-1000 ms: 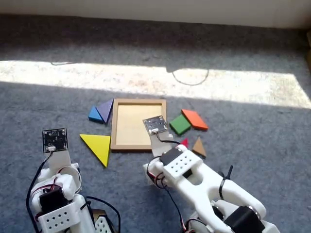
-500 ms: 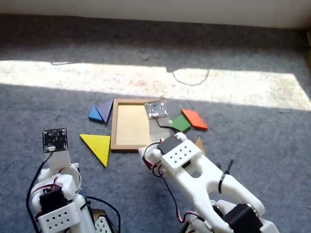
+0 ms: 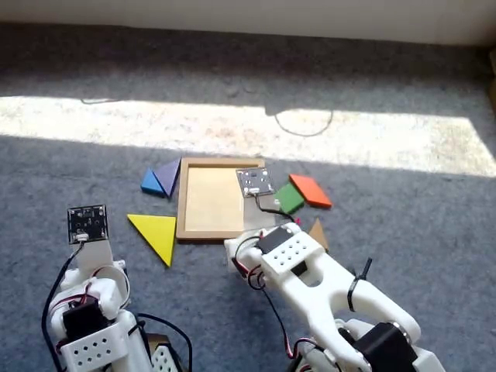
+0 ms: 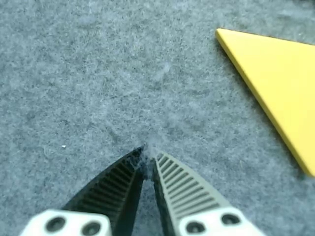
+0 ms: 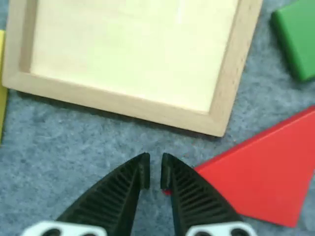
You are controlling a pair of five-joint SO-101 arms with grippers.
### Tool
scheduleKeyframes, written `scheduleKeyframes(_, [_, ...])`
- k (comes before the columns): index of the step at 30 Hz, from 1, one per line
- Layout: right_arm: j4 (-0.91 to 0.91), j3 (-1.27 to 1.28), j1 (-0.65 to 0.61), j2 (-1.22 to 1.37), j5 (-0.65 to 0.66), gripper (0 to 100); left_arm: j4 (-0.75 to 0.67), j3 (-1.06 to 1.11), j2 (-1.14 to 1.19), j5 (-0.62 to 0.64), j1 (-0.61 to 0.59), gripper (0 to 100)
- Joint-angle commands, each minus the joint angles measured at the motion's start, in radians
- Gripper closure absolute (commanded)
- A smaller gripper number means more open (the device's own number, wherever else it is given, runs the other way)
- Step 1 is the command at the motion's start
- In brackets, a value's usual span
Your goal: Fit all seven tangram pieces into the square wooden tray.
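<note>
The square wooden tray lies empty on the grey carpet. A blue triangle and a purple triangle sit off its far left corner, and a big yellow triangle lies to its left. To its right are a green square, an orange parallelogram and a brown triangle. My right gripper is shut just outside the tray's near right corner, one finger at the corner of the red triangle. My left gripper is shut over bare carpet, near the yellow triangle.
The right arm reaches over the tray's near right side, its camera board above the tray's right rim. The left arm stands at the near left. A thin cable loops on the sunlit carpet behind the tray.
The right arm has stretched farther out along the tray's right edge, then shifted slightly right. The left arm has stayed still and no piece has moved.
</note>
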Motion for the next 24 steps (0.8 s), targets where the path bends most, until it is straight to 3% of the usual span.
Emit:
scheduleKeyframes(1, [-0.015,0.051,0.031,-0.021,0.002,94.0,0.008,0.021,-0.031,0.002,-0.010,99])
scheduleKeyframes(4, [0.001,0.082,0.062,-0.021,0.078,94.0,0.008,0.021,-0.031,0.002,-0.010,99])
scheduleKeyframes(13, [0.300,0.047,0.217,-0.022,0.264,94.0,0.008,0.021,-0.031,0.002,-0.010,99])
scheduleKeyframes(24, [0.503,-0.019,0.249,-0.131,0.339,94.0,0.008,0.021,-0.031,0.002,-0.010,99])
